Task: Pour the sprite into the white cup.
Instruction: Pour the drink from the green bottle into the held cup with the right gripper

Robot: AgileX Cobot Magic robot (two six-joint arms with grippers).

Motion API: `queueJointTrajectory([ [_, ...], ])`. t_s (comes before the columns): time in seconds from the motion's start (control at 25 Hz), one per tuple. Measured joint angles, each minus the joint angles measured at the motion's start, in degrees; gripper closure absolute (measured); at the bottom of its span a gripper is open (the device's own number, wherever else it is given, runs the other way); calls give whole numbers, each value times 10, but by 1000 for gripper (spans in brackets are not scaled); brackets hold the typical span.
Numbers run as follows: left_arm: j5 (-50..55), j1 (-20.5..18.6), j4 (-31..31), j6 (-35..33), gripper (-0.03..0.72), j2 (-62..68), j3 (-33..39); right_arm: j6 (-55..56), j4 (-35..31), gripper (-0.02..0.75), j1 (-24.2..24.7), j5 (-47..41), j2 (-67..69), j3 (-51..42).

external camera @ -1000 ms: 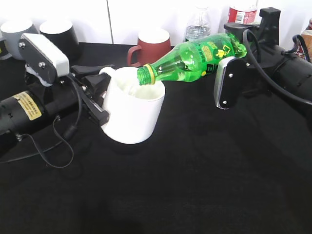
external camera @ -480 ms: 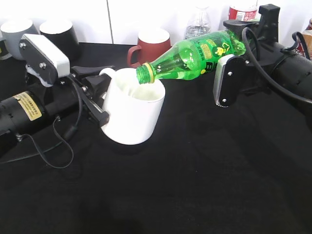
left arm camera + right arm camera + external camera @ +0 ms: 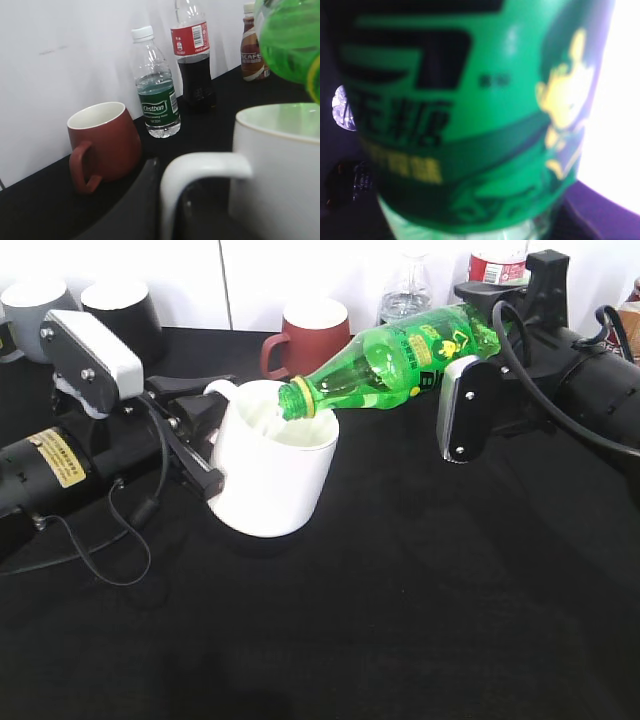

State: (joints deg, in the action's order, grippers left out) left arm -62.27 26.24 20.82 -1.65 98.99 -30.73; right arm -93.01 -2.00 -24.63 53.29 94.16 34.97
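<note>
The sprite (image 3: 400, 365) is held tilted, neck down, its open mouth just over the rim of the white cup (image 3: 270, 470), which is held up, tilted, left of centre above the black surface (image 3: 400, 620). The right tool (image 3: 470, 380) is clamped on the sprite near its base; the right wrist view is filled by the sprite's label. The left tool (image 3: 195, 440) sits at the handle side of the white cup, one dark finger visible beside the handle (image 3: 200, 170); it is closed on the handle. Along the far edge stand a red-brown mug (image 3: 310, 335), a small water bottle (image 3: 156, 87) and a cola bottle (image 3: 194, 55); two more mugs occupy the far left corner. Judgement: the sprite is light, thin-walled and smooth, liable to flex under hard squeezing, so the label band is the soundest hold. The white cup is rigid, glossy and breakable, steadied best at body or handle
</note>
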Motion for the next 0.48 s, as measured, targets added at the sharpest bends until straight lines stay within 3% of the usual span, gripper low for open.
queueJointTrajectory([
  [0.48, 4, 0, 1, 0, 651, 0, 0, 0, 4, 330, 0, -1, 0, 3],
])
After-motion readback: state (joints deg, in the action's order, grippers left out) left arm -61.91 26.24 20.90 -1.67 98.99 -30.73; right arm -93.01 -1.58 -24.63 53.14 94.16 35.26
